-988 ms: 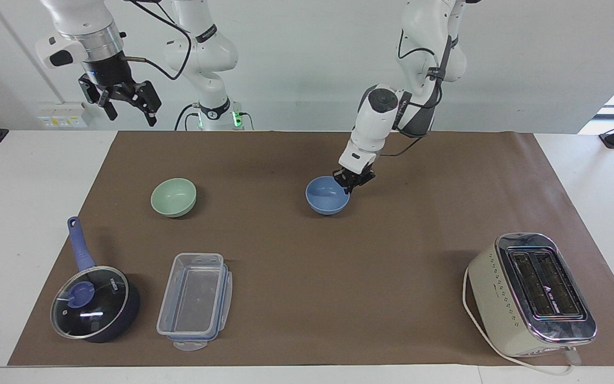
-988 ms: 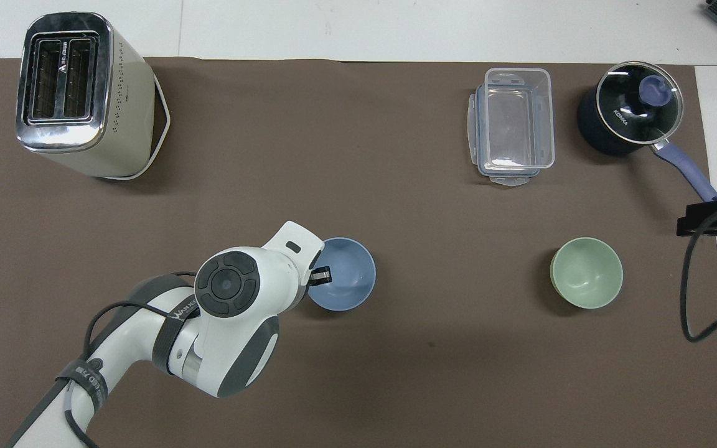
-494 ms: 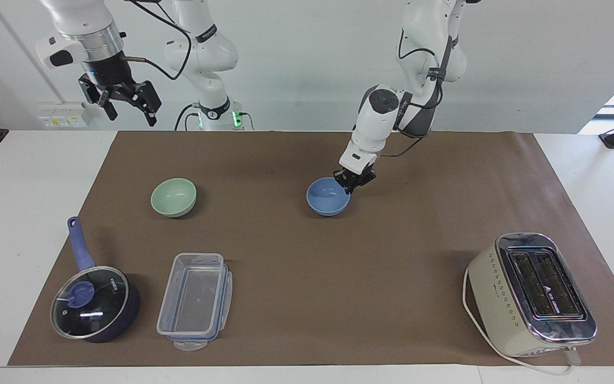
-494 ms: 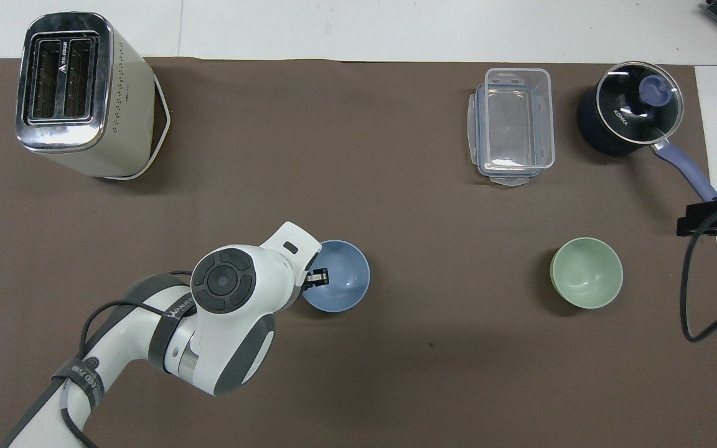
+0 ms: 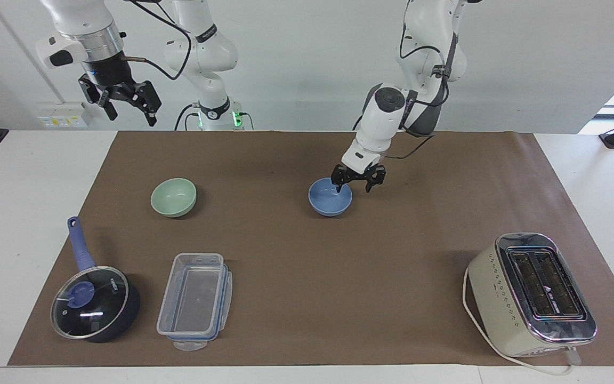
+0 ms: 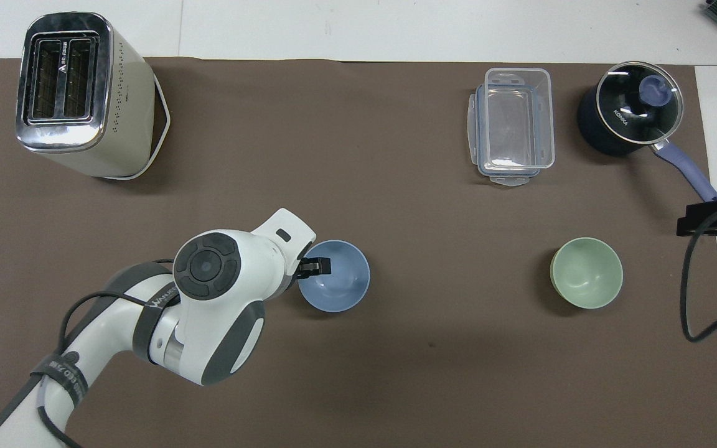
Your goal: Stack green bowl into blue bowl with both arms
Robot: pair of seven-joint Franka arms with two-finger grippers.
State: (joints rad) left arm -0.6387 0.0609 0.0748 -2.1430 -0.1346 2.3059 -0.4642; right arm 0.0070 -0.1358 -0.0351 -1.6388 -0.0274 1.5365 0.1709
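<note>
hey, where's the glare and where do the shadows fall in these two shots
Facing view: white glare streaks on the dark blue saucepan's glass lid and the cream toaster's chrome top; soft shadow on the brown mat beside the pale mint-green round bowl. Overhead view: the white left arm casts a broad, faint shadow on the mat nearer the robots; a highlight sits inside the light periwinkle-blue round bowl.

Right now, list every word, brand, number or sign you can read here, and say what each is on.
"KONKA": on the glass lid of the saucepan.
Toaster: a triangle mark with print beside its slots, too small to read.
Left arm: lettering on the grey wrist band, too blurred to read.
Green bowl, blue bowl, plastic container: no text.
</note>
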